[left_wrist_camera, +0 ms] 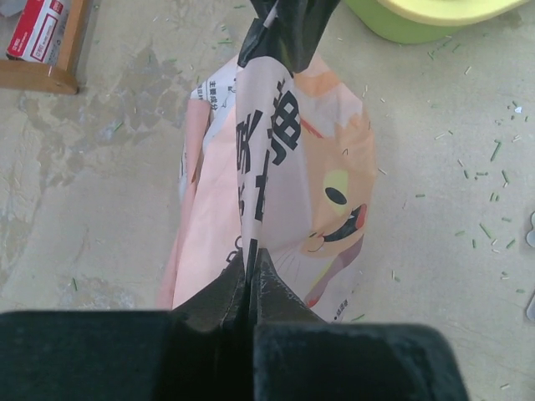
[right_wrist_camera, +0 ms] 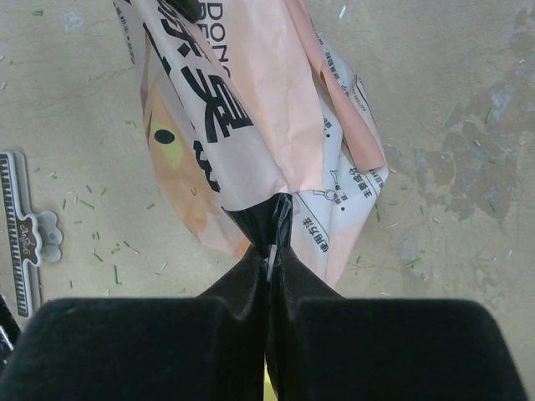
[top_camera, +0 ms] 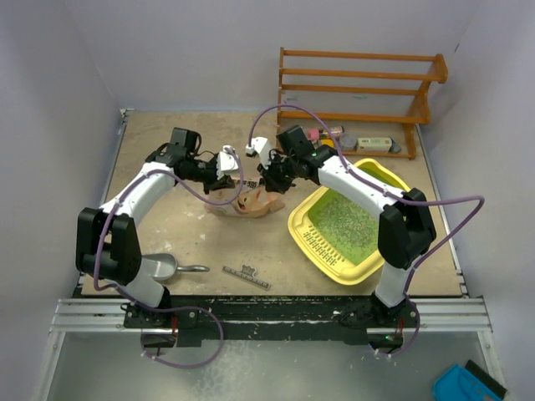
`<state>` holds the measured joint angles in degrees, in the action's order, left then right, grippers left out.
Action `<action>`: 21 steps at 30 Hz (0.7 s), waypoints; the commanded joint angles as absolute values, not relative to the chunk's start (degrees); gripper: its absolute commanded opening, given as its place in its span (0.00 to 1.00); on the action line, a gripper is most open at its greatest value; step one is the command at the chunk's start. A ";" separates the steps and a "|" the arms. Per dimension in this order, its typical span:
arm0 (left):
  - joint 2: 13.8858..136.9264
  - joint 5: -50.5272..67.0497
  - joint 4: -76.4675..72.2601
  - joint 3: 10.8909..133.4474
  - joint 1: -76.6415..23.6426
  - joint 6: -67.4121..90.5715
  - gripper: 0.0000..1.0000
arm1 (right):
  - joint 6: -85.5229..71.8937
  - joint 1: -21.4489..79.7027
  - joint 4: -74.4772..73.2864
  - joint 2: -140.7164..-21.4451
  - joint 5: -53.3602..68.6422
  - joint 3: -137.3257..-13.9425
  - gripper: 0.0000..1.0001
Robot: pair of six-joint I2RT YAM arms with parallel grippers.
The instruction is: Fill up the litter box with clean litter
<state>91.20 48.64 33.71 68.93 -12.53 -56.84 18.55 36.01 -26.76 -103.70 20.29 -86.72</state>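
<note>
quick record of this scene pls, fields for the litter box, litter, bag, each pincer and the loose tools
litter box: yellow tray, right side of the top view, upright
clean litter: granules scattered over the box's green floor
bag: tan, printed, left of the litter box, gripped at two edges
left pincer: shut on one edge of the bag
right pincer: shut on the opposite edge
scoop: lying at near left, untouched
clip: lying flat near the front edge
</note>
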 commanded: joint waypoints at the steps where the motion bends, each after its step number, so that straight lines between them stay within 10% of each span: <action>1: 92.11 41.32 32.52 72.73 -11.61 -51.62 0.00 | 17.78 34.60 -32.22 -100.57 12.04 -86.00 0.05; 7: 90.19 37.99 28.10 72.20 -11.21 -46.49 0.00 | 16.53 34.51 -29.89 -99.78 8.34 -83.53 0.23; 12: 88.22 38.70 22.71 69.49 -10.46 -43.10 0.00 | 15.96 34.17 -28.50 -99.14 9.19 -82.39 0.00; 21: 85.99 31.96 17.41 67.03 -10.46 -41.20 0.00 | 10.63 29.71 -26.05 -93.14 1.87 -81.02 0.00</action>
<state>90.21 42.54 24.29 67.02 -12.93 -43.03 12.99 34.98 -22.11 -99.68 11.84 -81.82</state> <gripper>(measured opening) 0.009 0.012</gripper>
